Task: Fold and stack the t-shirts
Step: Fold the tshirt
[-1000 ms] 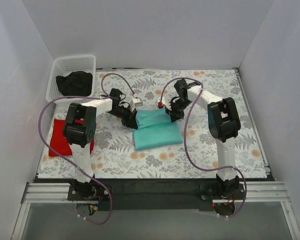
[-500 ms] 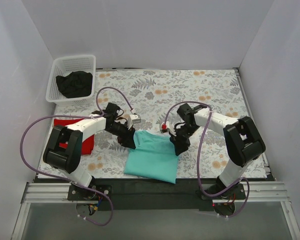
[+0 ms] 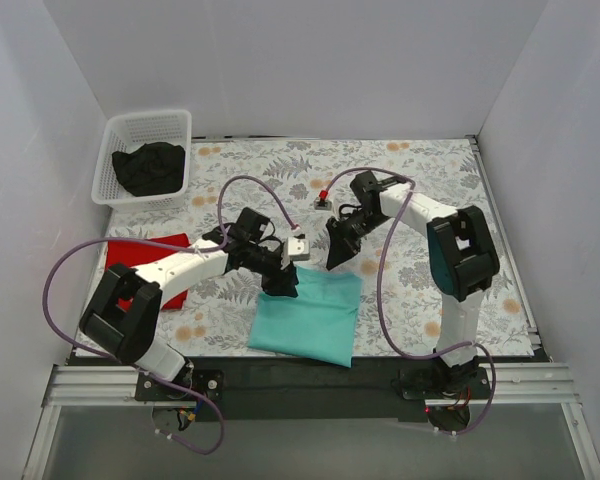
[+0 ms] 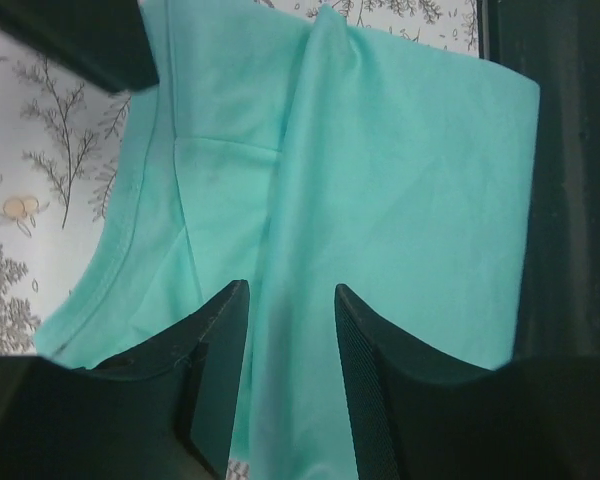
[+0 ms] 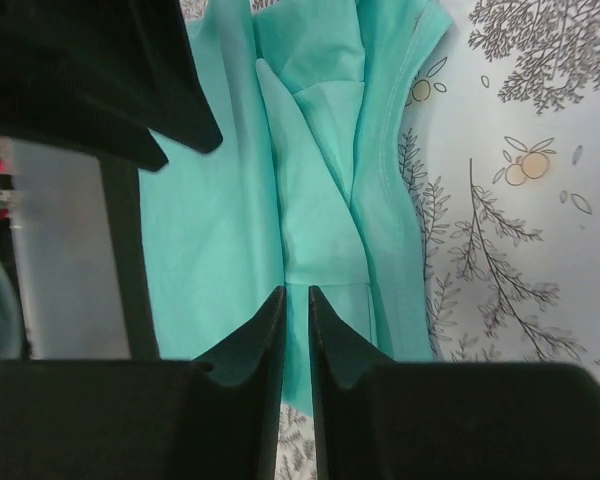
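The teal t-shirt is lying folded at the bench's near edge. The left gripper is hovering with fingers spread over its far-left corner; the right gripper is hanging just beyond it, nearly pinched together, seemingly empty.

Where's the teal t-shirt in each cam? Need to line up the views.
Top external: the teal t-shirt sits low in the centre of the frame, at the near edge of the floral tablecloth.
Left wrist: it fills most of the frame, with cloth at the left.
Right wrist: it is centre-left, with cloth at the right.
Shared landmark: the floral tablecloth.
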`<action>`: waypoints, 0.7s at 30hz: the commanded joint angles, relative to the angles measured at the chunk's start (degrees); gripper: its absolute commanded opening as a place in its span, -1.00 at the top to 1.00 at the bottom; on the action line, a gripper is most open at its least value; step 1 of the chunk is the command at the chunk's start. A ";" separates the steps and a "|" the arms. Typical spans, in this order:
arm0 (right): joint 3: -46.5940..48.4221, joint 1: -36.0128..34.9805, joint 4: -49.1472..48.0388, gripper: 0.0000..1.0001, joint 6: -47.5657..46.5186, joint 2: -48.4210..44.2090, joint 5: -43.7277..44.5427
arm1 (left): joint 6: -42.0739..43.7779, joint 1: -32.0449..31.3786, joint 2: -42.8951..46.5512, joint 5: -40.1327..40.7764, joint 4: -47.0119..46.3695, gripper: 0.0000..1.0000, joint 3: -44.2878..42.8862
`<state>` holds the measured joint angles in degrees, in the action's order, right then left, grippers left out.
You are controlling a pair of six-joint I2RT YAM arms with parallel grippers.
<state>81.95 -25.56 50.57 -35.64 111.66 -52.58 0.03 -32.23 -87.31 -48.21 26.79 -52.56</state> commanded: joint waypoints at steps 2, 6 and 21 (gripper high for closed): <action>3.56 -0.63 0.41 0.66 9.53 7.06 -8.68 | 4.97 -3.45 -0.22 2.32 -12.10 0.21 4.04; 7.77 -0.63 0.15 0.75 12.52 11.30 -9.12 | 5.94 -5.12 -3.47 2.50 -13.43 0.16 3.08; 8.93 -3.62 0.32 0.86 11.83 18.24 -8.25 | 7.61 -7.15 -9.02 2.24 -12.55 0.38 2.11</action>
<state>90.24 -28.27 50.57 -22.70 128.51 -60.36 6.28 -38.81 -96.23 -45.34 14.57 -49.01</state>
